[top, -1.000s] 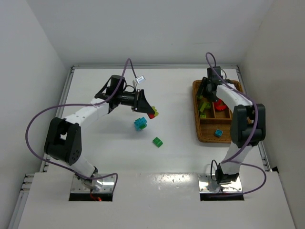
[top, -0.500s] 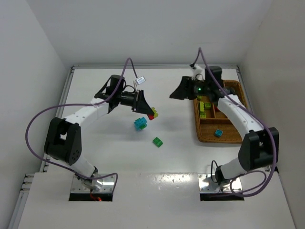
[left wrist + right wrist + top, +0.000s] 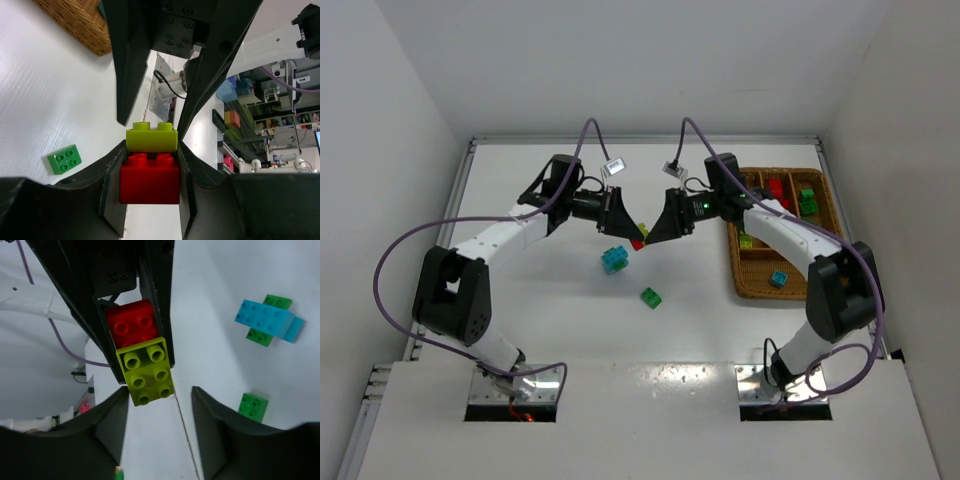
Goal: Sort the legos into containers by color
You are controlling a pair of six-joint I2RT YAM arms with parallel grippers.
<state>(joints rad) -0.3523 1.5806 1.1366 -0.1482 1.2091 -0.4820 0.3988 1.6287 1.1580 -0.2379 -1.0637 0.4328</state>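
- Red and yellow-green plastic, two bricks pressed together stud to socket, hang above the counter (image 3: 550,300) at the centre of the overhead view. The red brick (image 3: 150,185) is clamped between the left fingers (image 3: 112,175), and the yellow-green brick (image 3: 151,140) sticks out past their tips.
- The right fingers (image 3: 112,420) stand apart, facing the pair head-on. In their own camera the yellow-green brick sits just above the gap, nearer the left-hand finger, not yet between them.
- Risk: that offset could make one finger meet the brick first and twist the pair in the left grip.
- Risk: both sets of fingers are hard black wedges, tip to tip. Pushing in further could knock them together.
- Risk: the bricks are glossy and smooth-sided. A pull may slip off the yellow-green one, or drag the red one out with it if the studs hold tighter than the clamp.
- Risk: a brick that pops free would likely drop and bounce on the smooth white counter.
- Loose below the fingers lie a blue-and-green stack (image 3: 270,322) and a single green brick (image 3: 65,159).
- The wicker tray (image 3: 765,293), brown, coarse-woven and split by dividers, sits at the right of the overhead view. It holds red, green, yellow-green and blue bricks.
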